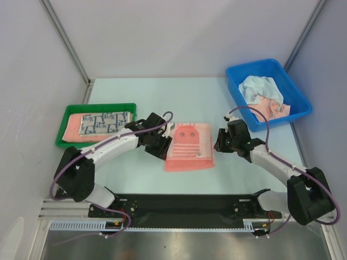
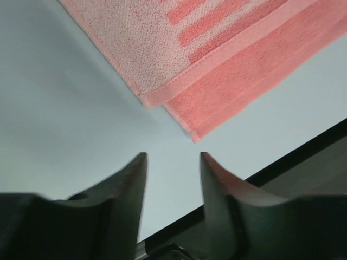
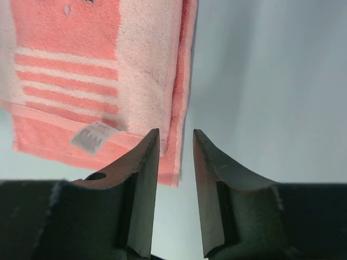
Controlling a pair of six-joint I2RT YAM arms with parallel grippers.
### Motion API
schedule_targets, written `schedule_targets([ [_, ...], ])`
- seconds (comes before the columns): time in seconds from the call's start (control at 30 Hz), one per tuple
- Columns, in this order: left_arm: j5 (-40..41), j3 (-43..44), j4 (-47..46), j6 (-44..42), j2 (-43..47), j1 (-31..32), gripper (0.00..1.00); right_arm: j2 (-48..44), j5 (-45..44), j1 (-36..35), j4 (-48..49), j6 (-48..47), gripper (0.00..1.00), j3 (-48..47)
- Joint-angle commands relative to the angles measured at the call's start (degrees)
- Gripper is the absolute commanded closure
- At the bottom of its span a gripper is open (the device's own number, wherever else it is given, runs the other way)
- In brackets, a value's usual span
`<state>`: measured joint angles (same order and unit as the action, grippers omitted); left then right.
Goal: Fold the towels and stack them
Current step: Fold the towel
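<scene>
A salmon-pink towel (image 1: 189, 146) with stripes and a face print lies folded flat in the middle of the table. It also shows in the left wrist view (image 2: 217, 49) and the right wrist view (image 3: 97, 76), with a small grey tag (image 3: 89, 135). My left gripper (image 1: 162, 147) is open and empty just off the towel's left edge (image 2: 172, 156). My right gripper (image 1: 219, 142) is open and empty at the towel's right edge (image 3: 175, 132). A navy-and-white patterned towel (image 1: 105, 122) lies on a pink one (image 1: 71, 132) in the green tray (image 1: 70, 110).
A blue bin (image 1: 268, 92) at the back right holds a crumpled white towel (image 1: 261, 88) and a pink one (image 1: 271, 110). A black rail (image 1: 184, 205) runs along the table's near edge. Grey walls stand on both sides.
</scene>
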<state>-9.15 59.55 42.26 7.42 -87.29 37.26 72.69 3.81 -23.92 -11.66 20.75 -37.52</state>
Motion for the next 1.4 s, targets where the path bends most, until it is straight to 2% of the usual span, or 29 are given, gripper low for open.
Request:
schedule_targets([
  [0.0,0.1,-1.7,-5.5,7.8,6.3,0.1,0.46,-3.9,-0.8,0.1,-4.6,5.5,0.64,-1.9],
  [0.03,-0.7,-2.6,-7.4,9.4,7.8,0.1,0.41,-3.7,-0.4,0.1,-4.5,7.4,0.64,-2.2],
  [0.07,-1.7,-4.4,-11.0,12.0,8.0,-0.4,0.41,-2.8,-0.2,0.1,-4.9,9.1,0.65,-2.7],
  [0.23,-2.0,-8.1,-17.1,16.7,6.4,-2.2,0.47,0.3,2.3,-1.4,-3.6,18.8,0.73,-3.2],
  [0.57,-5.9,-17.6,-29.3,23.2,5.6,-6.2,0.46,6.1,-1.5,-5.6,-3.5,25.0,0.74,-1.9],
  [0.9,-4.8,-19.4,-31.9,23.6,1.2,-6.4,0.47,7.0,-5.8,-7.4,-4.4,25.7,0.66,-1.3],
  [1.37,0.3,-20.2,-30.3,23.3,1.7,-6.4,0.5,10.1,-9.4,-10.1,-4.4,26.4,0.64,-1.2],
])
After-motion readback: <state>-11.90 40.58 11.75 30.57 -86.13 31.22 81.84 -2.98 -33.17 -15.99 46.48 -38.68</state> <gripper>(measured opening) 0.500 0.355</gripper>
